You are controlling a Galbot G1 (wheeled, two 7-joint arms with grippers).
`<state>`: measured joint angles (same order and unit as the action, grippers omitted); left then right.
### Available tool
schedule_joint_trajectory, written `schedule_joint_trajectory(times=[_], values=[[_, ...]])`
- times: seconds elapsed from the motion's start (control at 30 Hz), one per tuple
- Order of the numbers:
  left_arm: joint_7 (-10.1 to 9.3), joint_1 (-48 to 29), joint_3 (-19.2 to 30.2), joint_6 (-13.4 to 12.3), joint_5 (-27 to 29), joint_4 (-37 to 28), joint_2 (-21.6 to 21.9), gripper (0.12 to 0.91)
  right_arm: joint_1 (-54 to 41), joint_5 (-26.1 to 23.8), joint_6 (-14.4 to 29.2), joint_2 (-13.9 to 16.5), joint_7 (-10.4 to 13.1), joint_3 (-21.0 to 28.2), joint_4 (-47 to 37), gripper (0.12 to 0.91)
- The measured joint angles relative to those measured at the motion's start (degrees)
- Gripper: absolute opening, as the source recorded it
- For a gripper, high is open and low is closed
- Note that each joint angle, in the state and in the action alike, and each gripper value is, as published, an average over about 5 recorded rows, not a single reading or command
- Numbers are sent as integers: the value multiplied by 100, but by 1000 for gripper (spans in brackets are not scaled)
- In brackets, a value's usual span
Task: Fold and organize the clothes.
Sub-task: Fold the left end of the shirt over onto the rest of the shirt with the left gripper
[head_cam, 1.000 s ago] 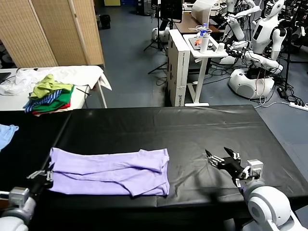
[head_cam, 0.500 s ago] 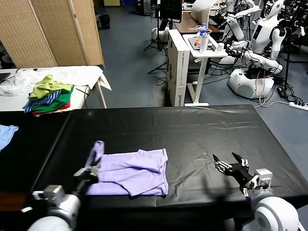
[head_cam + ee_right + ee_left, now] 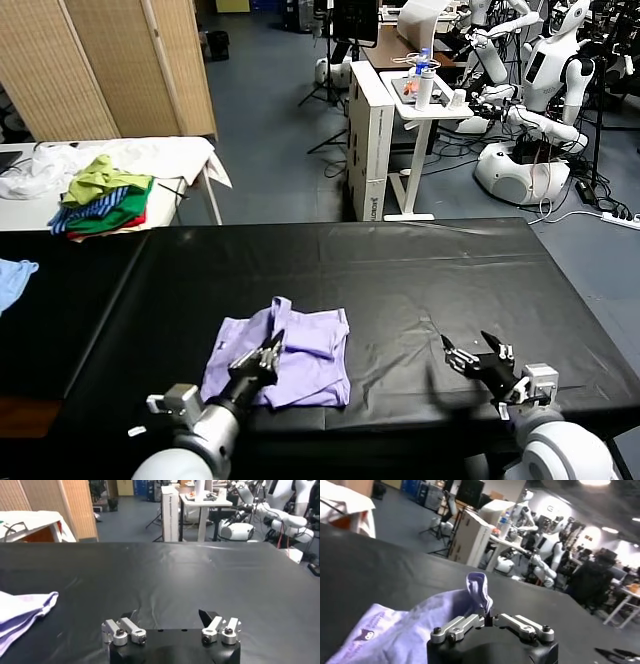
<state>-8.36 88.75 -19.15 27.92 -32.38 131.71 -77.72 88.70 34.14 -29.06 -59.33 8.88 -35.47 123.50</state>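
The pale lavender T-shirt (image 3: 310, 345) lies bunched on the black table (image 3: 420, 265) near its front edge, its left part lifted and drawn over the rest. My left gripper (image 3: 272, 350) is over the shirt's near middle, shut on a pinch of its fabric. In the left wrist view the gripper (image 3: 487, 619) holds a fold of cloth (image 3: 479, 586) that stands up between the jaws, and a dark purple print (image 3: 367, 632) shows on the shirt. My right gripper (image 3: 476, 356) stands open over bare table right of the shirt. In the right wrist view that gripper (image 3: 167, 617) holds nothing, and the shirt (image 3: 20, 611) lies off to one side.
A pile of green, striped and red clothes (image 3: 100, 195) sits on a white table at the back left. A light blue cloth (image 3: 12, 278) lies at the left edge. A folding screen (image 3: 110, 60), a white desk (image 3: 420, 100) and other robots (image 3: 540, 90) stand beyond the table.
My left gripper has carried the shirt's left end up and to the right over the rest, so the long spread shirt is now a short bunch. The right gripper barely shifted.
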Motion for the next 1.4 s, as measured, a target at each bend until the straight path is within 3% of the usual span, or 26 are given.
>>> schedule_joint_trajectory(times=[0.43, 1.1, 1.2, 1.4], values=[[45, -208, 278, 70, -96, -71, -74, 185, -35, -66, -11, -62, -1, 40, -36, 907], [245, -449, 582, -161, 642, -811, -367, 194, -92, -172, -28, -21, -62, 241, -57, 907], [248, -478, 628, -172, 649, -863, -436, 297, -174, -150, -29, 71, -175, 356, -81, 907], [211, -571, 664, -180, 540, -821, -638, 674, -405, 127, 34, 412, -511, 689, -16, 907]])
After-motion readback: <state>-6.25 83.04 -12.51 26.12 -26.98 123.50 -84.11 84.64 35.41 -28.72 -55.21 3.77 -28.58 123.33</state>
